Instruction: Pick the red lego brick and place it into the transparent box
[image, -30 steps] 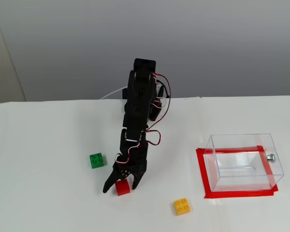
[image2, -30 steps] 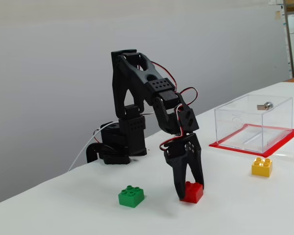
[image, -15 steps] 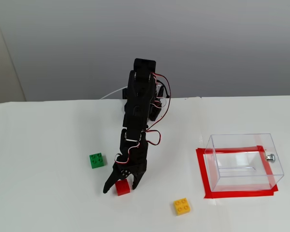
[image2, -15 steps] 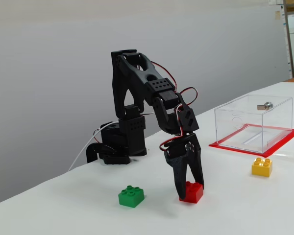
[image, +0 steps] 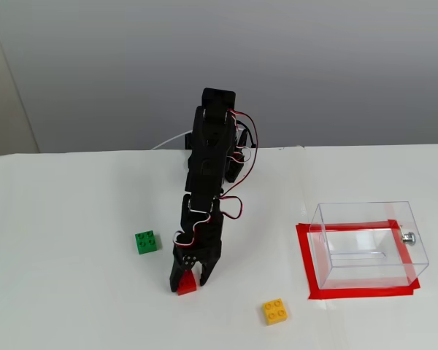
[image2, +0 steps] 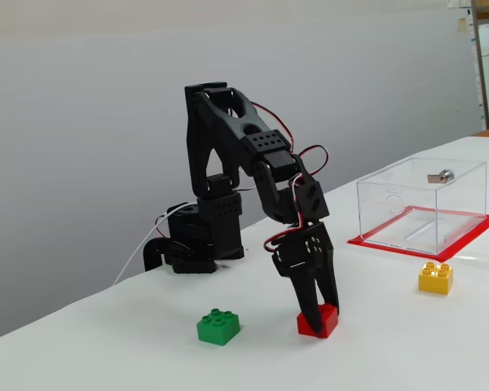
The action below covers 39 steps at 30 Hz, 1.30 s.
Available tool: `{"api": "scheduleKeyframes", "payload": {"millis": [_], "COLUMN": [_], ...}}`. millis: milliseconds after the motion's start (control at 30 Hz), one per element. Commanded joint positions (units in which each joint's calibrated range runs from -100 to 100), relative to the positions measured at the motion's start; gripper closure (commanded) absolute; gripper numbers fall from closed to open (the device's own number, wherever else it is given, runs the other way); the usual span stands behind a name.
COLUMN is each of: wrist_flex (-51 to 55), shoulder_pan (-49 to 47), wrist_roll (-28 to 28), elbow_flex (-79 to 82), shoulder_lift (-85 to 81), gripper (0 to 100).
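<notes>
Closing now: the black two-finger gripper [image: 187,283] stands with its jaws drawing in around the small bright red square plastic lego brick [image: 187,286], which sits on the white table [image: 73,292] at lower centre of the high fixed view, mostly visible between the fingers. In the low fixed view the gripper [image2: 318,319] has one finger crossing the face of the red brick [image2: 328,320] near bottom centre; the brick's base looks flat on the table, not lifted.

Handling, by judgement: hard moulded plastic, light, rigid, will not deform. Smooth side walls, so it could slip or pivot if pinched near a corner. Best hold is across two opposite flat sides, low on the body and below the studs.

Arm pose: black arm [image2: 236,138] rises from its base at centre-left of the low view, folds sharply at the elbow, and the wrist points almost straight down, red and white wires looping alongside.

Surroundings: the clear plastic rectangular box with a small silver knob [image: 368,243] sits on a red tape outline at right of the high view, well apart from the gripper. A green brick [image: 147,241] lies left of the gripper, a yellow brick [image: 275,311] lower right, between gripper and box. Neither touches the claw.
</notes>
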Motion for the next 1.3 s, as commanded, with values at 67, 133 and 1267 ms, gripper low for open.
{"api": "scheduleKeyframes", "payload": {"millis": [67, 133, 1267], "wrist_flex": [0.8, 0.8, 15.3], "shoulder_pan": [0.1, 0.1, -4.5], "wrist_roll": [-0.2, -0.2, -7.5], "elbow_flex": [-1.3, -1.3, -15.4], "shoulder_lift": [-1.2, -1.2, -18.9], "gripper": [75, 79, 86]}}
